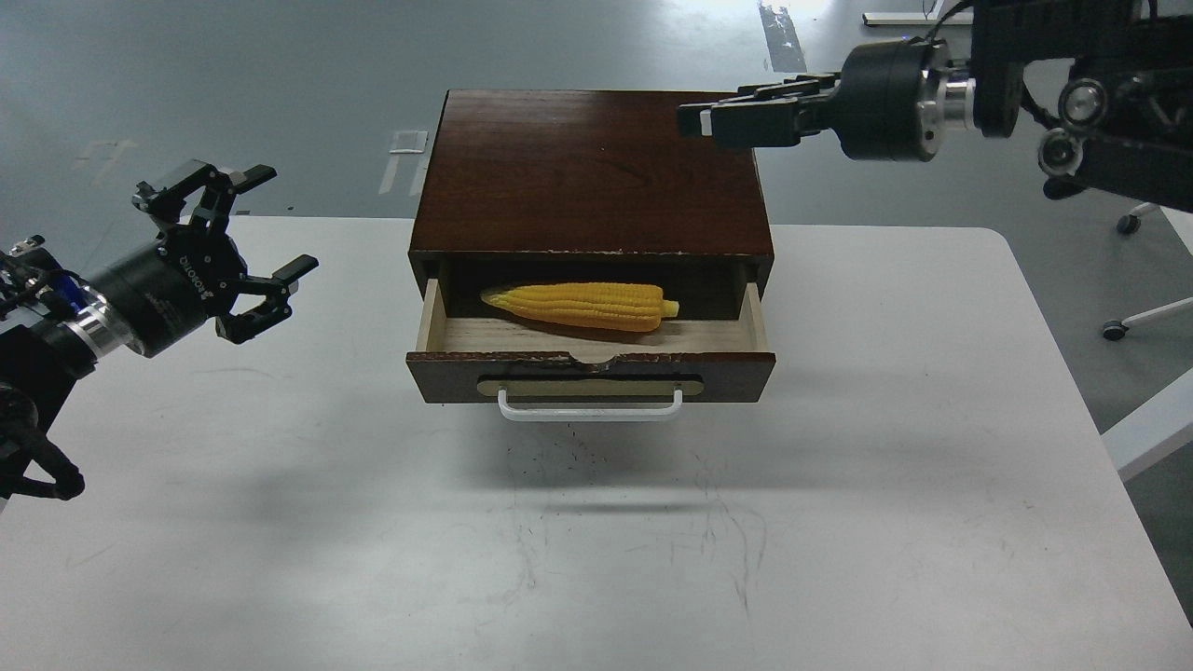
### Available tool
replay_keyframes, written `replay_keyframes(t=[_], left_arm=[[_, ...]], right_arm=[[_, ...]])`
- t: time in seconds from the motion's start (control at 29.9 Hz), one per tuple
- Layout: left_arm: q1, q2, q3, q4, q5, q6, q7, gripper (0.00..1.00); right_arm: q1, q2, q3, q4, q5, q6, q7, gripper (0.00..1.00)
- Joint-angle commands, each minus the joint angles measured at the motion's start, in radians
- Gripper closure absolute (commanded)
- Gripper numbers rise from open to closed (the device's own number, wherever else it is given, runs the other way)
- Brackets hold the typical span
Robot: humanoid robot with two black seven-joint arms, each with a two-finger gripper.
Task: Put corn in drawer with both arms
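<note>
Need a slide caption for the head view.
Corn lies in the open drawer; left gripper open, right gripper open, both clear.

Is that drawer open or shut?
Open. The drawer is pulled partway out of the chest, showing its pale inside with the corn lying in it.

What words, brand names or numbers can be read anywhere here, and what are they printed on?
"ROBOTIQ": white letters, seen upside down, on the black body of the left gripper, whose jaws stand open.
Right gripper: no lettering shows from this side.
Chest, drawer, corn and table: no text; the table bears only scuffs.
</note>
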Motion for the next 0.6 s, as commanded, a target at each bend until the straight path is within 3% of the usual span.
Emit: replay_keyframes(t=[0.0,0.33,0.57], left_arm=[[0.005,-0.004,0.000,0.000,0.002,0.000,0.000,0.01],[0.034,-0.028,-0.001,0.000,0.002,0.000,0.000,0.01],[0.066,-0.037,-0.026,0.001,0.002,0.000,0.000,0.01]], right_arm=[[-0.270,-0.101,0.224,-0.001,0.116,-0.003,0.000,0.05],[-0.924,-0.084,0.739,-0.016,0.370,-0.007,0.000,0.05],[-1.061,-0.009,0.861,-0.076,0.553,-0.007,0.000,0.05]])
